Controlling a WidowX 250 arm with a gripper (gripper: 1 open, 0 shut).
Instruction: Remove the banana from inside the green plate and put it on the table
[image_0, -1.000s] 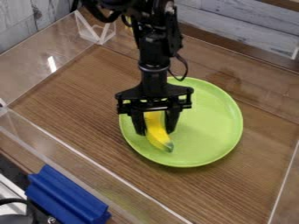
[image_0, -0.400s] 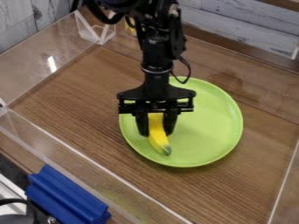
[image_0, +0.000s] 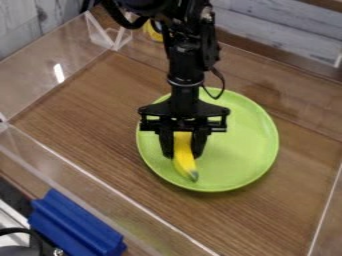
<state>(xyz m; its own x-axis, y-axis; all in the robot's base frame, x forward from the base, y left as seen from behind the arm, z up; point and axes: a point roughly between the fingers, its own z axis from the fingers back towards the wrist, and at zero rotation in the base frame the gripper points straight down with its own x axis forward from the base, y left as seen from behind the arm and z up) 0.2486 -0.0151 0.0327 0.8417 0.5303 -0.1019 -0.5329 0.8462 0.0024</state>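
The yellow banana (image_0: 185, 160) lies in the near-left part of the lime-green plate (image_0: 254, 150), its dark tip pointing toward the front rim. My black gripper (image_0: 183, 142) comes straight down over the banana's far end. Its two fingers (image_0: 164, 138) press against either side of the fruit, so it is shut on the banana. The banana's lower end still rests on the plate. The plate sits on the brown wood-grain table (image_0: 94, 110).
Clear acrylic walls (image_0: 40, 60) border the table on all sides. A blue object (image_0: 74, 225) sits outside the front wall at the lower left. Bare wood shows left of the plate and behind it.
The gripper has shifted slightly right and toward the front, and its fingers have drawn in onto the banana. The banana has shifted a little with it.
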